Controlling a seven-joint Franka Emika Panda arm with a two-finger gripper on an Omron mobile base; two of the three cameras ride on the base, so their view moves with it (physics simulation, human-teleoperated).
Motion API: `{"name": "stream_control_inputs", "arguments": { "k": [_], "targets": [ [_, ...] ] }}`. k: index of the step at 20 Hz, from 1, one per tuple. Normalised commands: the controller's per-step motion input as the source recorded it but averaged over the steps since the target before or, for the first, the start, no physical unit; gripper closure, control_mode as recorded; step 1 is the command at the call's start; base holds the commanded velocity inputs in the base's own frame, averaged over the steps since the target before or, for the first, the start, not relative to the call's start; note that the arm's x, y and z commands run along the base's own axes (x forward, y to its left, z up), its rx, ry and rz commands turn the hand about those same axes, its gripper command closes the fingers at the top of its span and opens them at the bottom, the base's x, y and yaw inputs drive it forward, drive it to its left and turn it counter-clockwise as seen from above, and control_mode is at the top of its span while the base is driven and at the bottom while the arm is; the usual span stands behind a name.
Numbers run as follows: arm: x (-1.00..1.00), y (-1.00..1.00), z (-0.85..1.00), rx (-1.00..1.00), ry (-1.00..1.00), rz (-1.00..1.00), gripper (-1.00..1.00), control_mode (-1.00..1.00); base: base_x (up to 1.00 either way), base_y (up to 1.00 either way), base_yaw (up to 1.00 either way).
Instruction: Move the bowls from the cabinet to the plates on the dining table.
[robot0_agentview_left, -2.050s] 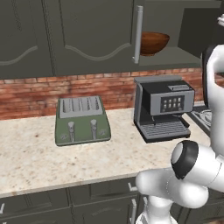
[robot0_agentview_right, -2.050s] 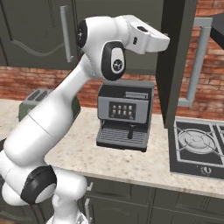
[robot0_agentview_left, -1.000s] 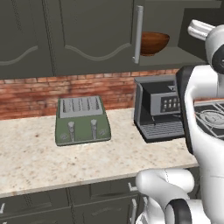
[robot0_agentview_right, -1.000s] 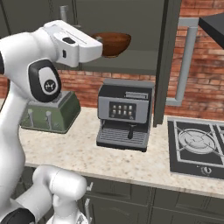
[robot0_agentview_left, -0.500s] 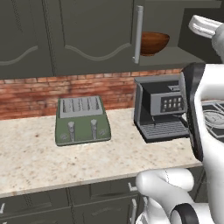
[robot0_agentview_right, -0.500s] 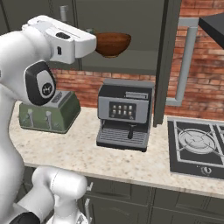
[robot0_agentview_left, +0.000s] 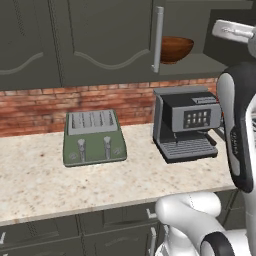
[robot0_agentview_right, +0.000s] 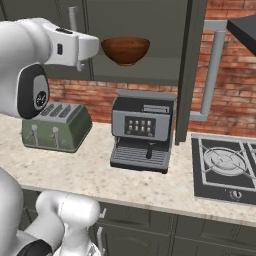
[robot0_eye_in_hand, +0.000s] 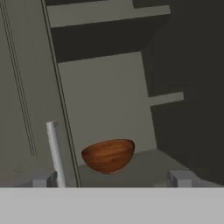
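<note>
A robot arm faces the open cabinet (robot0_agentview_right: 135, 70), its gripper (robot0_eye_in_hand: 109, 178) spread wide and empty, short of the one brown bowl (robot0_eye_in_hand: 108, 155) sitting on the cabinet's bottom shelf. By the look of it, the carrying is yet to come. One toaster (robot0_agentview_left: 93, 137) and one coffee machine (robot0_agentview_left: 187, 122) stand on the counter (robot0_agentview_left: 45, 180) below.
</note>
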Motion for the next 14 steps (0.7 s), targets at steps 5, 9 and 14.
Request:
{"name": "stream_control_inputs", "arguments": {
  "k": [5,9,14],
  "targets": [
    [-0.17,0.36,0.00,0.00,0.38,0.18,-1.00,-1.00,0.00,0.00,0.00],
    [-0.10,0.22,0.00,0.00,0.34,0.15,-1.00,-1.00,0.00,0.00,0.00],
    [-0.04,0.23,-0.06,-0.01,0.10,0.10,-1.00,-1.00,0.00,0.00,0.00]
  ]
}}
